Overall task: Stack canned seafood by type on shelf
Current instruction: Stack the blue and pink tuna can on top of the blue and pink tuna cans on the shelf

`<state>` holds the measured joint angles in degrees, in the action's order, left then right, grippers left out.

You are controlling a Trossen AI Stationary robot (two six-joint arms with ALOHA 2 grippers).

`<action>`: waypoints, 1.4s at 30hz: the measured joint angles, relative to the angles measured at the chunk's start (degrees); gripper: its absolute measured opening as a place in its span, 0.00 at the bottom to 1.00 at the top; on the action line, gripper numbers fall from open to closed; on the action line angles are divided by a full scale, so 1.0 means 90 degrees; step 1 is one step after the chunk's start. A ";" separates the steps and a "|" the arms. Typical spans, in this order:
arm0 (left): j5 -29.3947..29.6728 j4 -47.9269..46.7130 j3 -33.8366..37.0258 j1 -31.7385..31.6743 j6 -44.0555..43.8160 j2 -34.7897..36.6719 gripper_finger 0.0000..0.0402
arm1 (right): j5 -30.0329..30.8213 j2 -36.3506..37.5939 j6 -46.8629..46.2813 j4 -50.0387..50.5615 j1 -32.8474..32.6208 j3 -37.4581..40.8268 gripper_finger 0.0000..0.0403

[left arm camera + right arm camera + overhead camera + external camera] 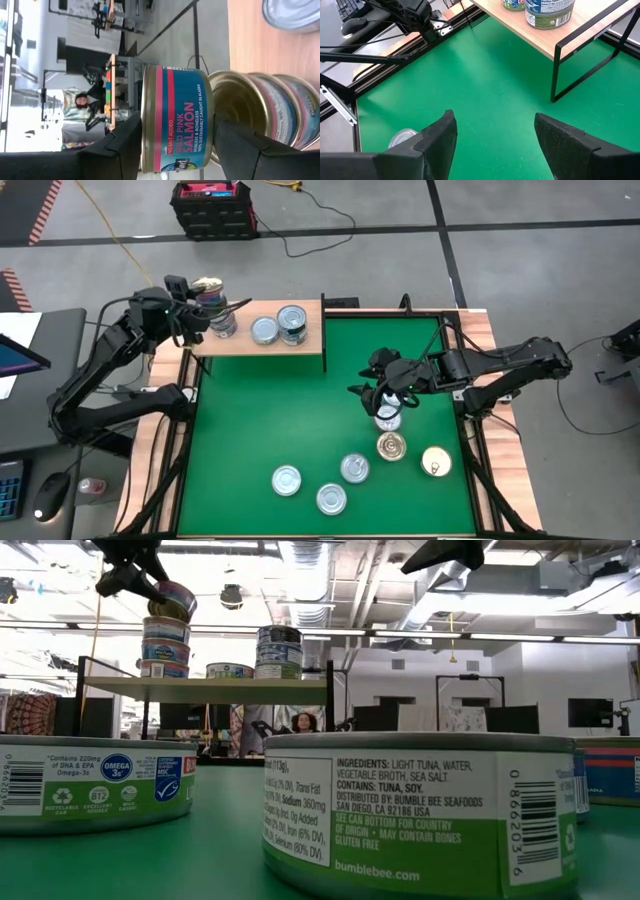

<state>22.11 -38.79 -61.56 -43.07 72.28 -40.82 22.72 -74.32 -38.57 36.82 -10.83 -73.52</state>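
Step in hand: as we read it, we are setting a salmon tin (175, 117) onto the salmon stack (165, 645) at the shelf's (240, 345) left end; the left pincer (205, 305) is clamped on that tin across its flat ends, and the tin sits tilted just above the stack's top.
Other arm: the right pincer (495, 135) hangs with its fingers apart and empty, right of the shelf over the green mat (280, 420), above a bare patch.
Shelf load: right of the stack lie a single flat tin (264, 330) and a short pile of two (292, 323), both well apart from the stack.
Still loose: beyond the shelf's front edge, out on the mat, we count six or so tins, the nearest being a silver-topped one (391, 446).
Next move, our judgement: level the held tin, centre it over the stack, lower it until it seats, then let go without nudging sideways.
Edges: the stack stands close to the shelf's left end, so a sideways push could tip tins off that end.
Open room: shelf space between stack and flat tin looks free; the mat directly in front of the shelf is free for travel.
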 joint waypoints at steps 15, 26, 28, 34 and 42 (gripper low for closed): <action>-0.0057 -0.0380 -0.0017 0.0035 -0.0005 -0.0195 0.51 | 0.0005 -0.0002 -0.0048 -0.0007 0.0000 0.0000 0.72; -0.0056 -0.0608 -0.0004 0.0139 -0.0822 -0.0194 0.56 | 0.0007 0.0000 -0.0036 -0.0007 0.0000 0.0000 0.72; -0.0108 -0.0670 0.0005 0.0195 -0.0907 -0.0205 0.60 | 0.0009 0.0000 -0.0041 -0.0007 0.0000 0.0000 0.72; -0.0055 -0.0831 0.0000 0.0307 -0.0951 -0.0157 0.68 | 0.0010 0.0000 -0.0046 -0.0009 0.0000 0.0000 0.72; -0.0027 -0.0844 0.0000 0.0424 -0.0961 0.0090 0.69 | 0.0012 -0.0002 -0.0046 -0.0119 -0.0002 0.0000 0.72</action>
<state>21.87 -46.38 -61.56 -39.26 63.64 -40.01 22.83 -74.35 -38.98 35.75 -10.85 -73.52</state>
